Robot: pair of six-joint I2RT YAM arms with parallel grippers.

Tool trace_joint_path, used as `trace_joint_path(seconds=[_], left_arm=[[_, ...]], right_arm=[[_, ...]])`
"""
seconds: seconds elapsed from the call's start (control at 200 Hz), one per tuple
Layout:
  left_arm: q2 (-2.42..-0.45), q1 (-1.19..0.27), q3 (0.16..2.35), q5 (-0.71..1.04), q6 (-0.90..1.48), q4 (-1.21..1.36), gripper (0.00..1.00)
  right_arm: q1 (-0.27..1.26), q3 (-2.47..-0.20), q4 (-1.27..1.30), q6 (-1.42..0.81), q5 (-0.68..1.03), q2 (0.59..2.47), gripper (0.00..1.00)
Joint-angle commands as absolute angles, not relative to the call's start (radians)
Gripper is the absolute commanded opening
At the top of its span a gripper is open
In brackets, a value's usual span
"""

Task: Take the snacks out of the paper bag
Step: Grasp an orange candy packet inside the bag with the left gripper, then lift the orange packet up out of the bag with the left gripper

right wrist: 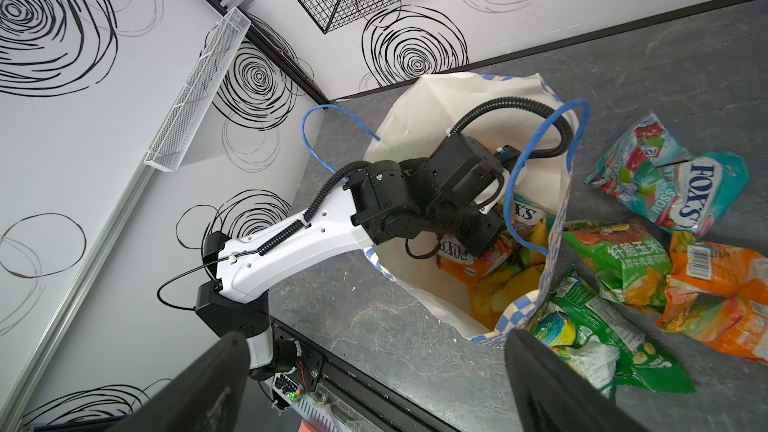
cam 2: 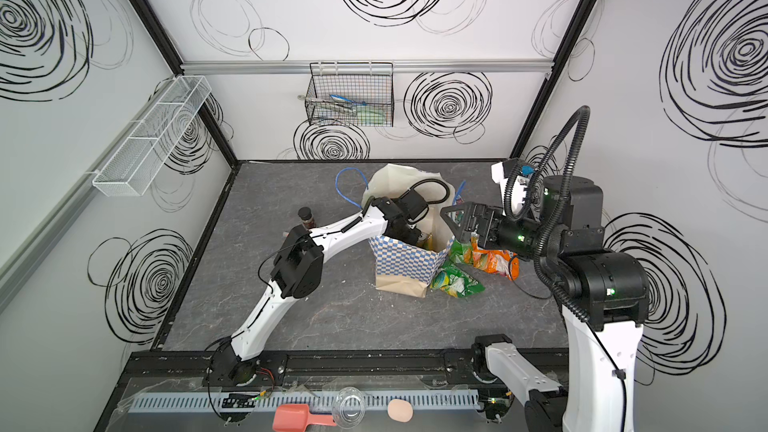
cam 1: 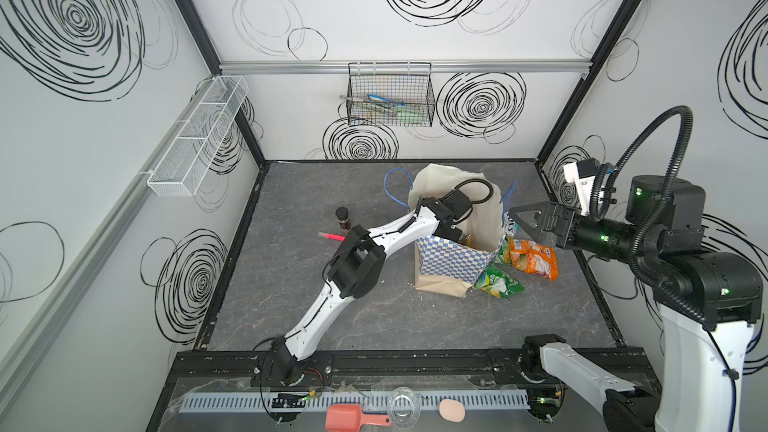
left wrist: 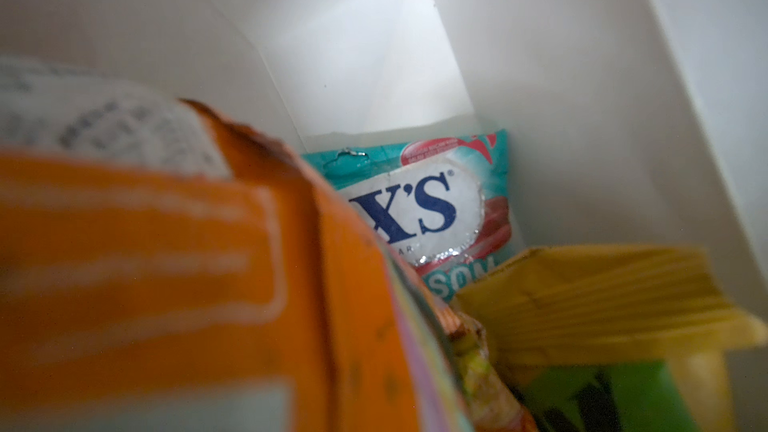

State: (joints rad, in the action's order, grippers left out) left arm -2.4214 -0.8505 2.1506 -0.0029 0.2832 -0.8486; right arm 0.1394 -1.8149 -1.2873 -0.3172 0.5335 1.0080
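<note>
My left gripper (right wrist: 484, 243) is down inside the paper bag (cam 1: 451, 261), right on an orange packet (left wrist: 166, 263). Its fingers are hidden, so I cannot tell whether they are clamped on it. My right gripper (cam 1: 525, 220) hangs empty with its fingers wide apart, just beside the bag.

At least 4 snacks lie out on the table (cam 1: 332, 317):
- a loose teal packet (right wrist: 694, 197)
- a green packet (right wrist: 619, 263)
- a second green packet (right wrist: 594, 338)
- a loose orange packet (right wrist: 715, 297)

At least 3 are left inside: the orange packet, a teal FOX'S packet (left wrist: 436, 201) and a yellow packet (left wrist: 602, 297). I judge the job roughly half done.
</note>
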Motion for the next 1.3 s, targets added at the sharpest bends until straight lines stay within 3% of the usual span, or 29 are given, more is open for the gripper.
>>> trace_joint_path(seconds=[0.0,1.296], left_arm=[[-2.465,-0.836,2.163,0.003,0.297,-0.905,0.00],[-2.107,-0.801,2.314,-0.080,0.338,-0.829,0.00]], right_arm=[[0.146,-1.797,-1.278,-0.325,0.523,0.996,1.00],[0.146,-1.729,-1.232,-0.353,0.528,0.987,1.00]])
